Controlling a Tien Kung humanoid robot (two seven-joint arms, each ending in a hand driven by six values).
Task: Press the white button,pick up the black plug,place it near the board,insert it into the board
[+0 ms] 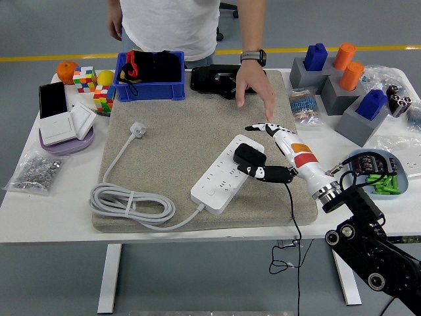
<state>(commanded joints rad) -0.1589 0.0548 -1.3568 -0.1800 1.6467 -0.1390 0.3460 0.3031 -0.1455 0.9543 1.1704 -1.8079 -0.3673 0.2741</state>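
Observation:
A white power strip board (220, 178) lies slantwise on the beige mat (171, 151). The black plug (250, 155) sits on the board's far right end, its black cable running down past the table's front edge. My right hand (263, 150), white with black fingertips, is just right of the plug. Its upper fingers (262, 128) are spread away above the plug, and the thumb lies along the plug's near side. I cannot tell whether the plug's pins are seated in a socket. The left arm is out of view.
A person's hand (253, 82) hovers over the mat's far edge by a black device (217, 78). The board's white cord (131, 203) is coiled at the mat's front left. A blue bin (151, 78) stands behind, grey blocks (342, 92) and a blue plate (378, 176) to the right.

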